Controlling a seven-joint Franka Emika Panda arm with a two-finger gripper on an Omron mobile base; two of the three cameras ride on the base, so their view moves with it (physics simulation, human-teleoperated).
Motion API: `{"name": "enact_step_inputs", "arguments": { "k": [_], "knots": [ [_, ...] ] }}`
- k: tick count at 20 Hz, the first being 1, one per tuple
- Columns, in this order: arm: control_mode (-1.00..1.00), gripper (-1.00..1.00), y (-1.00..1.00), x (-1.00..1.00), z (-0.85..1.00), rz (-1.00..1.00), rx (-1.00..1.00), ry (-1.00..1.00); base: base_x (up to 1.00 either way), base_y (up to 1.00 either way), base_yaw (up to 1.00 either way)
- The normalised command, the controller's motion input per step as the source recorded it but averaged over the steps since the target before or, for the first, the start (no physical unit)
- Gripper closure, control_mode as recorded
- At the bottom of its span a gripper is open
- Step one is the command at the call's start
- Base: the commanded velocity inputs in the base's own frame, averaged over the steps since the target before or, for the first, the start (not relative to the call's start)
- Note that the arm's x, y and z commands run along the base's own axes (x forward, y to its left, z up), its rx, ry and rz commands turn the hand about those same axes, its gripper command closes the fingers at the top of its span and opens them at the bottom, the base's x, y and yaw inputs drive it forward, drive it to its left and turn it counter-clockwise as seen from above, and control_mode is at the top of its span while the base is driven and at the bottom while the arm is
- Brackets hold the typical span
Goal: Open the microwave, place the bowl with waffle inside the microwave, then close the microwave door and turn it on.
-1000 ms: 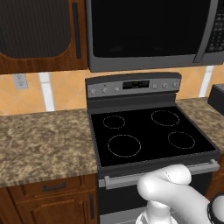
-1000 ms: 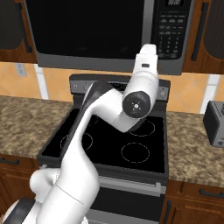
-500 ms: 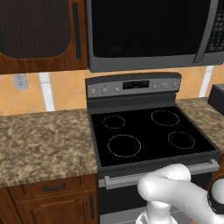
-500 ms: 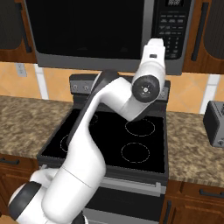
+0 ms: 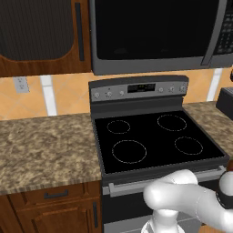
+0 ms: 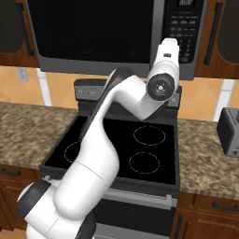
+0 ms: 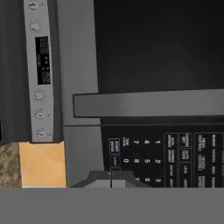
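Claw [image 7: 111, 178] nearer microwave [image 6: 112, 32] buttons [image 7: 166, 155].

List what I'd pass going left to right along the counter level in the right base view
Granite counter → stove with its black cooktop, the robot arm rising over it → granite counter → grey toaster at the right edge.

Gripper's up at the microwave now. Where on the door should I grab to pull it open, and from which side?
Grip the long grey bar handle along the right edge of the microwave door, beside the button panel. Come straight at the front, with one finger on each side of the bar. The gripper is shut and would need opening first.
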Motion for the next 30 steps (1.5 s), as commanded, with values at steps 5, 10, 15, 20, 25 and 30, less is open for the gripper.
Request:
{"name": "enact_step_inputs", "arguments": {
  "k": [5,10,15,20,25,30],
  "knots": [
    [-1.00,1.00,-0.16,0.41,-0.02,0.02,0.01,0.00,0.00,0.00,0.00],
    [-1.00,1.00,-0.19,0.43,-0.13,0.04,0.03,0.00,0.00,0.00,0.00],
    [-1.00,1.00,-0.17,0.45,-0.11,0.05,0.04,0.00,0.00,0.00,0.00],
    [-1.00,1.00,-0.16,0.49,-0.06,0.07,0.06,0.00,0.00,0.00,0.00],
    [-1.00,1.00,-0.10,0.55,-0.02,0.07,0.05,0.00,0.00,0.00,0.00],
    [-1.00,1.00,0.00,0.54,-0.05,0.05,0.01,0.00,0.00,0.00,0.00]
  ]
}}
